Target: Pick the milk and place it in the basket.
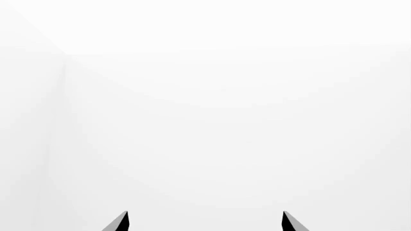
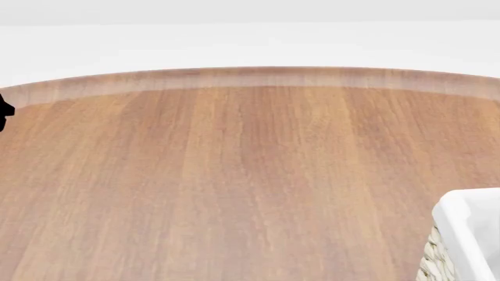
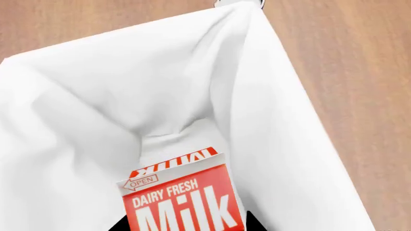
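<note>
The right gripper (image 3: 186, 226) clamps the milk (image 3: 182, 195), hanging over the basket (image 3: 96, 96) liner. Let go crooked, the carton could topple inside. The left gripper (image 1: 204, 222) is spread wide, holding nothing, facing blank white.

Left gripper (image 1: 205, 222) fingers (image 1: 119, 222) — thin, tapered, black with grey faces — pointed tips.

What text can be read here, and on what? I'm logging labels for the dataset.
"DAIRY FRESH" on the milk, red front.
"Milk" below it, large white letters, cut off by the frame edge.
"OPEN" in an arrow on its gable.
"MILK" upside down on its top fold.
No other text is visible.
</note>
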### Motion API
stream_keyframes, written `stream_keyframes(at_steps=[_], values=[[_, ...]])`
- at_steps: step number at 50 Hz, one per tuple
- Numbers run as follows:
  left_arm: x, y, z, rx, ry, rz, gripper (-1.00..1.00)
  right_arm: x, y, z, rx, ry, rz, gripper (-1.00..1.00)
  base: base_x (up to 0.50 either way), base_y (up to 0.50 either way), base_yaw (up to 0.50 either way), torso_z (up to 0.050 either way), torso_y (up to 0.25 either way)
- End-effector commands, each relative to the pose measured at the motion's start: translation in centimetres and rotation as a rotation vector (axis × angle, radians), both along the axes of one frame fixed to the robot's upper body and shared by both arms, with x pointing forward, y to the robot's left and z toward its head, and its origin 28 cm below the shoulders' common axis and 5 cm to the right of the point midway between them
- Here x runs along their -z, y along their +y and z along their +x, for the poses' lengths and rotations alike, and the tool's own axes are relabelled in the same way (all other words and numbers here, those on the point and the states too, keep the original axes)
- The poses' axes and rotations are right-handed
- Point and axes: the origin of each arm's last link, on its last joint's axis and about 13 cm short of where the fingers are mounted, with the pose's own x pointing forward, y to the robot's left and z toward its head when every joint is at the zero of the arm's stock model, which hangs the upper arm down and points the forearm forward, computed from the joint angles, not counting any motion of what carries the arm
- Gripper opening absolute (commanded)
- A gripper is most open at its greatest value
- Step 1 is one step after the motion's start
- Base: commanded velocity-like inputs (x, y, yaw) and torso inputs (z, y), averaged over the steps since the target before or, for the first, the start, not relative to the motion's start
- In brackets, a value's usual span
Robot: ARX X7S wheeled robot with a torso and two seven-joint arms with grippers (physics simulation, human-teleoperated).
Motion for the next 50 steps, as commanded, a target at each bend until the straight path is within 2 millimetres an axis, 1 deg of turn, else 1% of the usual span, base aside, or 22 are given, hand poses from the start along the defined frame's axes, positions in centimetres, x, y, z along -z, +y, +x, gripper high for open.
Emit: stream_keyframes(at_steps=[1,27,28,50], values=[[0.05,0.01,-0.05,0.001,0.001,-0.001,1.00,-0.37,-0.10,0.34,-0.008,-0.031,0.007,-1.00,0.00,0.00,0.00,0.000,0.000],[0.12,0.14,-0.09,-0.003,0.002,-0.006,1.00,-0.63,0.19,0.87,-0.028,-0.058,-0.001,-1.00,0.00,0.00,0.00,0.000,0.001],[0.13,0.13,-0.08,-0.003,0.002,-0.005,1.00,-0.64,0.20,0.87,-0.029,-0.059,-0.002,1.00,0.00,0.00,0.00,0.000,0.010],[0.16,0.17,-0.06,-0.004,0.000,-0.007,1.00,-0.49,0.01,0.71,-0.026,-0.051,-0.004,1.00,0.00,0.00,0.00,0.000,0.000]])
